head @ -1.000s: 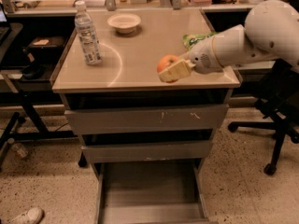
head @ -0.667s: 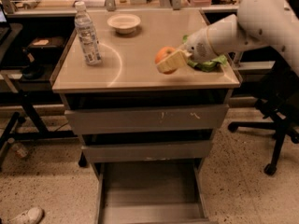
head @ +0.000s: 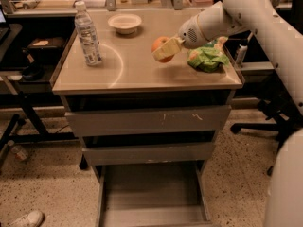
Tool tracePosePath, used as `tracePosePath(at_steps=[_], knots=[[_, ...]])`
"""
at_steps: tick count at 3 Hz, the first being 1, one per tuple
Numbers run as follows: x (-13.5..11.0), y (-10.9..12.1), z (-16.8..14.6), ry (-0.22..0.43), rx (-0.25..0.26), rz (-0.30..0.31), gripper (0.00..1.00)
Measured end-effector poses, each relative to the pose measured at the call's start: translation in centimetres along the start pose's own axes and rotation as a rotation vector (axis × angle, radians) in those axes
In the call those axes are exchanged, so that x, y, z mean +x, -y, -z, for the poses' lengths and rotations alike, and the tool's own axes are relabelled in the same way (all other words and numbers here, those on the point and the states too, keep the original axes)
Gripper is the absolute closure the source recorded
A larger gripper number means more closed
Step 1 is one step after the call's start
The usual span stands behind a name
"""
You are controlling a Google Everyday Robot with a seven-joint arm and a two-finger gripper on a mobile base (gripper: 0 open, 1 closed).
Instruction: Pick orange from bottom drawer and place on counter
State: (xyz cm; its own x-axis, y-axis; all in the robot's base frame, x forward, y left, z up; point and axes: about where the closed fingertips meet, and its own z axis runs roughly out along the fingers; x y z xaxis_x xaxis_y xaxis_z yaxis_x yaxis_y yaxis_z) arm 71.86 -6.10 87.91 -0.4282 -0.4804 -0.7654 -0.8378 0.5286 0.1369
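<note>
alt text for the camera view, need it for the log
The gripper holds the orange over the counter, right of centre. A water bottle, a white bowl and a green bag sit on it; the bottom drawer is open below.

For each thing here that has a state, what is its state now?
orange: gripped by the claw, over the counter.
claw: shut on the orange.
bottom drawer: pulled open.
water bottle: upright, cap on.
white bowl: upright.
green bag: crumpled on the counter.
</note>
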Motion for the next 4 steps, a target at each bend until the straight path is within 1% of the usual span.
tracePosePath(at_steps=[1, 2, 3, 4], knots=[[-0.7, 1.7, -2.6, -0.027, -0.023, -0.013, 1.0], [-1.0, 2.9, -5.8, -0.052, -0.068, -0.03, 1.0], [-1.2, 3.2, -9.3, -0.089, -0.12, -0.035, 1.0], [-1.5, 3.1, -9.8, -0.097, -0.129, -0.034, 1.0]])
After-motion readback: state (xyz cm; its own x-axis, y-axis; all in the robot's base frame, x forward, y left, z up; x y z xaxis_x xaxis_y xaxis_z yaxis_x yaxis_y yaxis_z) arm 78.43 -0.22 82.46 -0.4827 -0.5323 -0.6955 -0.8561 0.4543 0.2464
